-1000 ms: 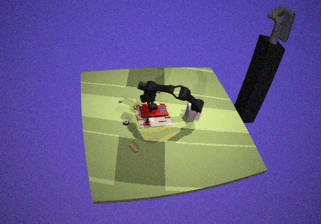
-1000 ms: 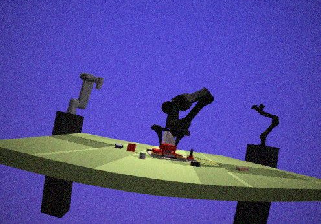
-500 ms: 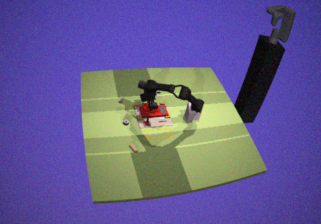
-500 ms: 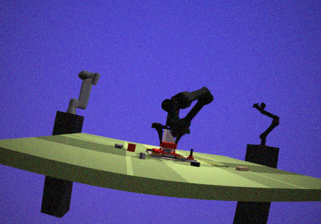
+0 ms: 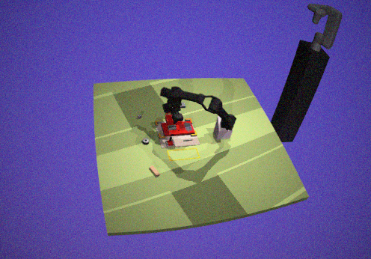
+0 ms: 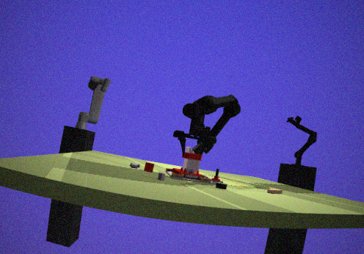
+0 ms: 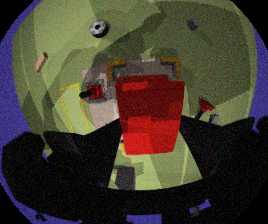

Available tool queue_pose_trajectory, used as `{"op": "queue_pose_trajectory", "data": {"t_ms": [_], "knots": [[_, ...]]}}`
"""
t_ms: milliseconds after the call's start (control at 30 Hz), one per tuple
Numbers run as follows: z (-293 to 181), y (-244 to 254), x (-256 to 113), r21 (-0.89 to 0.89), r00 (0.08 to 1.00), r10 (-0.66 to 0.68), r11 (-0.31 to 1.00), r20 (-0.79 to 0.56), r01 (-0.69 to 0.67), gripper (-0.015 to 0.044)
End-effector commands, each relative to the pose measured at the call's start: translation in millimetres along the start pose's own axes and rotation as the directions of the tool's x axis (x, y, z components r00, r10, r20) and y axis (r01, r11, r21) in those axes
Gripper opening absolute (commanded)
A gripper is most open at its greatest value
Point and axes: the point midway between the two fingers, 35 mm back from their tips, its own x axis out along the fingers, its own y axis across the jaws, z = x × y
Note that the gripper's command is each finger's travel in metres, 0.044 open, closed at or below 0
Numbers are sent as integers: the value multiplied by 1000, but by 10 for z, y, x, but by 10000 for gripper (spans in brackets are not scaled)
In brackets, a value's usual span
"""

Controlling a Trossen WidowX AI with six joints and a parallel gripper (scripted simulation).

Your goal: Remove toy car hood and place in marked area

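Note:
The red hood (image 5: 168,119) (image 6: 192,156) (image 7: 150,102) is between the fingers of my gripper (image 5: 174,117) (image 6: 191,152) (image 7: 149,119), which is shut on it. In the exterior view the hood hangs above the toy car (image 5: 181,129) (image 6: 178,172) (image 7: 145,66), apart from it. The car is red with a grey and orange frame; in the wrist view the hood hides much of it. The marked area (image 5: 185,159) (image 7: 70,87) is a thin yellow outline on the table, in front of the car in the top view, with nothing inside it.
A pale panel (image 5: 187,141) and a red part with a black stick (image 6: 216,176) (image 7: 93,92) lie between car and outline. A wheel (image 5: 146,141) (image 7: 99,28), a tan block (image 5: 154,171) (image 6: 274,191), a red block (image 6: 149,167) and a grey block (image 6: 161,176) lie around.

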Motion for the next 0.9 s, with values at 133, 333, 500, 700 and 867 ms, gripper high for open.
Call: {"op": "queue_pose_trajectory", "data": {"t_ms": [133,333,500,700,867], "knots": [[21,99,-49,0,1000,-4,1000,3,4,0],[55,346,-75,1,1000,-10,1000,3,10,0],[69,553,-91,0,1000,-13,1000,3,13,0],[70,802,-106,0,1000,-16,1000,4,16,0],[55,1009,-115,-1,1000,-16,1000,4,16,0]]}}
